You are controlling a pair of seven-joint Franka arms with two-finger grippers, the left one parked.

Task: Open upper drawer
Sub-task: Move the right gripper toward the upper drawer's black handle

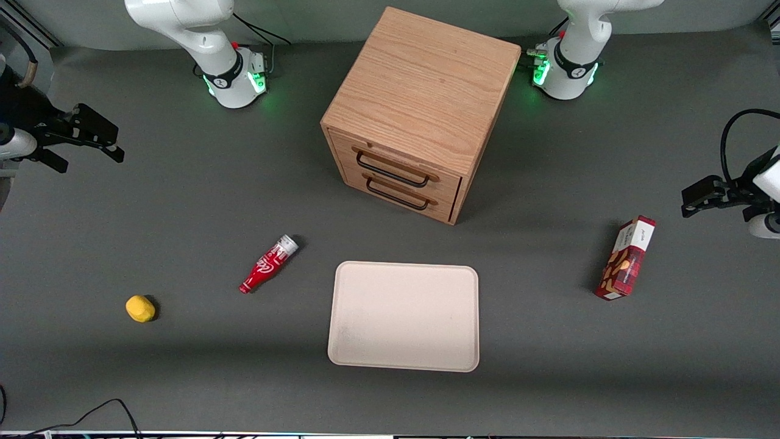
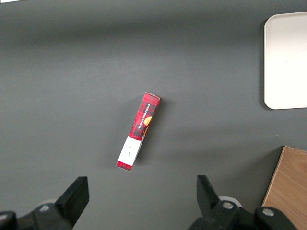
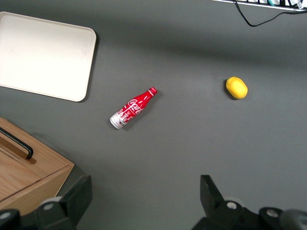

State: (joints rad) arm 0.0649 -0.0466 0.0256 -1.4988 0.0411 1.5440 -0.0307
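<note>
The wooden cabinet (image 1: 420, 79) stands at the middle of the table, farther from the front camera than the tray. Its upper drawer (image 1: 399, 160) is shut, its long black bar handle (image 1: 391, 172) just above the lower drawer's handle (image 1: 396, 196). My right gripper (image 1: 91, 158) hovers open and empty at the working arm's end of the table, well apart from the cabinet. In the right wrist view the gripper (image 3: 144, 188) is open above bare mat, with a corner of the cabinet (image 3: 29, 175) and one black handle end (image 3: 19, 143) showing.
A cream tray (image 1: 403, 316) lies in front of the cabinet. A red cola bottle (image 1: 268, 264) lies beside the tray, and a yellow lemon-like object (image 1: 140, 308) sits toward the working arm's end. A red box (image 1: 627, 259) lies toward the parked arm's end.
</note>
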